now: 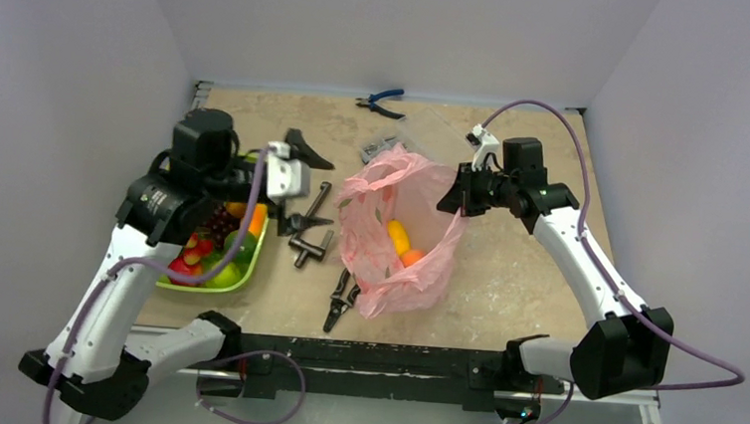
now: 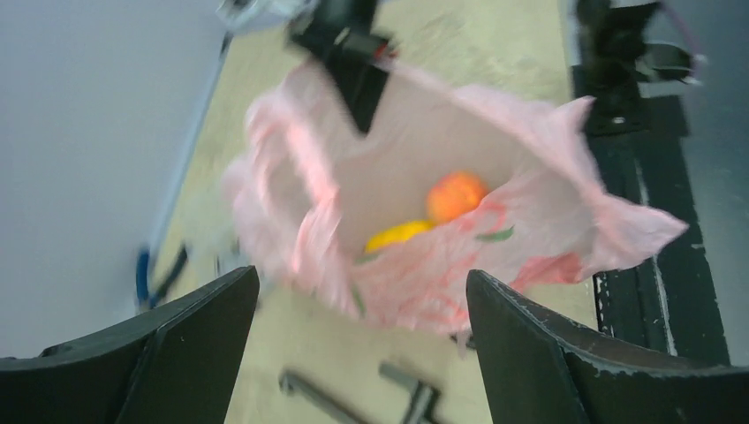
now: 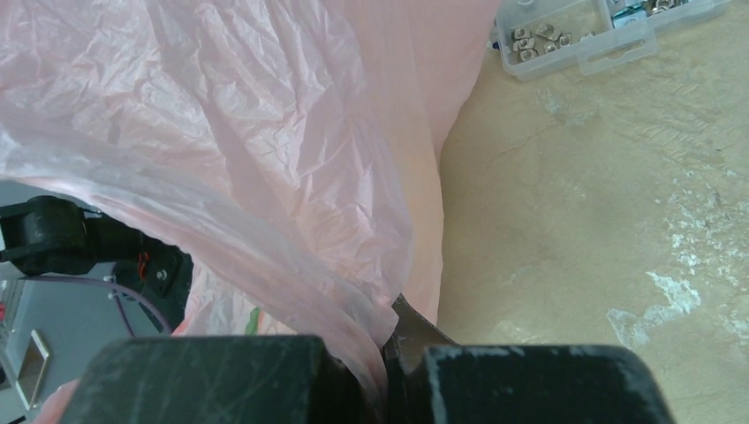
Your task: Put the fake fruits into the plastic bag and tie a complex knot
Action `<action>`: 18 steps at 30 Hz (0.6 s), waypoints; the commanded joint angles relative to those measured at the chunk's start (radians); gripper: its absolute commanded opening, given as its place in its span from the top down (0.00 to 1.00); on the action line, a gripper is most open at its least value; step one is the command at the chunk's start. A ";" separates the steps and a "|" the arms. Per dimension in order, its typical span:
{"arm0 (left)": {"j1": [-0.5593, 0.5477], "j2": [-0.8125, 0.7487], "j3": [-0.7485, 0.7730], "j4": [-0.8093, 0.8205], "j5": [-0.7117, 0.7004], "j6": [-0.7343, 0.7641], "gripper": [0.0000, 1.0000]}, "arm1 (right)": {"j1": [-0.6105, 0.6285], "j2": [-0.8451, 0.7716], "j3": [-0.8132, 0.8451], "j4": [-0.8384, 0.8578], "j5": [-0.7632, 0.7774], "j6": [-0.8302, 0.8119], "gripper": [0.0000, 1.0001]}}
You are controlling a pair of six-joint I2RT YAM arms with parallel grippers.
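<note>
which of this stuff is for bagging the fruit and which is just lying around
for the job: pink bag, two fruits already in it, loose fruits in the green tray

lying about: blue pliers, black pliers, t-handle tools, clear parts box

One pink bag (image 1: pixel 362 221), two fruits (image 1: pixel 398 237) inside, one green tray (image 1: pixel 208 287)

No text, number or brand can be read in any view. A small pale label (image 1: pixel 158 198) is seen on the black joint housing of the left arm (image 1: pixel 167 202), its lettering too small to be made out. Red and green print is seen on the plastic bag (image 2: pixel 530 265), too blurred for any words to be told.
</note>
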 commanded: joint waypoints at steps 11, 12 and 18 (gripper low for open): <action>0.765 0.257 -0.124 -0.178 -0.442 -0.259 0.19 | 0.001 -0.006 0.030 0.006 -0.015 0.000 1.00; 0.765 0.285 -0.137 -0.163 -0.475 -0.265 0.19 | 0.002 -0.004 0.030 0.005 -0.015 0.001 1.00; 0.763 0.466 -0.146 -0.121 -0.568 -0.302 0.24 | 0.002 -0.004 0.038 0.002 -0.010 -0.001 1.00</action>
